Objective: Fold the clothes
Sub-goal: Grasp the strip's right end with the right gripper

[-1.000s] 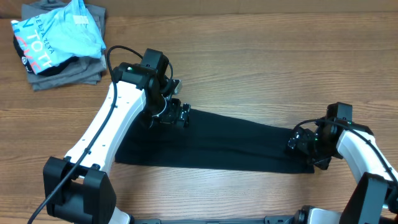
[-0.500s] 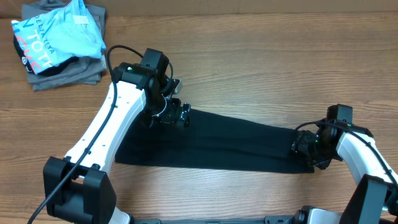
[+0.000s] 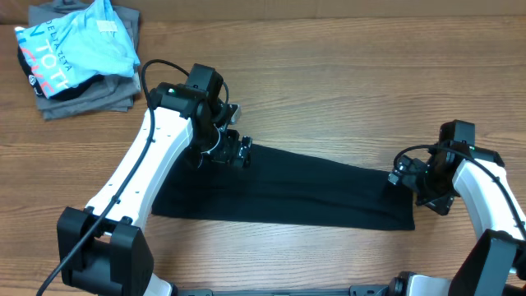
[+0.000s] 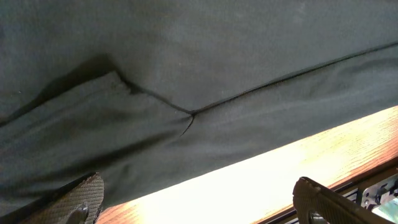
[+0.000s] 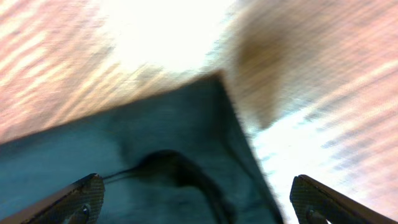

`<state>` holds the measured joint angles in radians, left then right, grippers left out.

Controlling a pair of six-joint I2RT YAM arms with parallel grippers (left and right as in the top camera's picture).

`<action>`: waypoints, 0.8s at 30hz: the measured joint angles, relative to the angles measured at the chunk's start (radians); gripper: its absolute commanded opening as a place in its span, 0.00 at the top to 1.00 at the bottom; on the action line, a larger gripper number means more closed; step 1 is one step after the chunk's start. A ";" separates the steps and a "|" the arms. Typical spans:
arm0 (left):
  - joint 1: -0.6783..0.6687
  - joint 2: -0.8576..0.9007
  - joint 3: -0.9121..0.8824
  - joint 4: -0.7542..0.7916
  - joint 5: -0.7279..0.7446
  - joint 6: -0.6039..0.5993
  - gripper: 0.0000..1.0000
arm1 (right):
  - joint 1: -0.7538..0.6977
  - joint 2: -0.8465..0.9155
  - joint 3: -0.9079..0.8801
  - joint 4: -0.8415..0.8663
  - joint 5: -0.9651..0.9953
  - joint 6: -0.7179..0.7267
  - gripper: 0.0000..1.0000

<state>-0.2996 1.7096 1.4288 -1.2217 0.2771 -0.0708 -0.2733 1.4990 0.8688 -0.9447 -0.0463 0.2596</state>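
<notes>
The black T-shirt (image 3: 288,191) lies folded into a long band across the table, from under my left arm to the right side. My left gripper (image 3: 238,150) is open at the band's far left edge; in its wrist view (image 4: 198,199) the black fabric (image 4: 186,68) shows a fold seam and the fingers straddle the cloth edge and bare wood. My right gripper (image 3: 405,174) is open and empty just above the band's right end; its wrist view (image 5: 196,202) is blurred and shows the cloth corner (image 5: 180,143) between the fingers.
A pile of folded grey garments (image 3: 90,94) with a light blue lettered shirt (image 3: 78,45) on top sits at the far left corner. The wooden table (image 3: 345,90) stretches behind the shirt.
My right gripper has let go of the shirt's right end and drawn back to the right and up. The left arm has not moved.
</notes>
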 measured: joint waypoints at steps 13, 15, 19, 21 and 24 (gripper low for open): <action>0.000 0.000 0.000 0.004 0.000 0.019 0.00 | -0.001 0.122 0.000 0.045 0.043 0.002 0.11; 0.000 0.000 0.000 0.004 0.000 0.022 0.00 | -0.001 0.153 0.000 0.044 0.016 -0.008 0.16; 0.000 0.000 0.000 0.004 0.000 0.023 0.00 | -0.001 0.160 0.000 0.038 -0.006 -0.017 0.31; 0.000 0.000 0.000 0.004 0.000 0.023 0.00 | -0.001 0.160 0.000 0.028 -0.029 -0.025 0.40; 0.000 0.000 0.000 0.004 0.000 0.023 0.00 | -0.001 0.160 0.000 0.021 -0.064 -0.021 0.71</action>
<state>-0.2996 1.7100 1.4288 -1.2175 0.2771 -0.0483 -0.2745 1.6592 0.8688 -0.9234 -0.1104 0.2390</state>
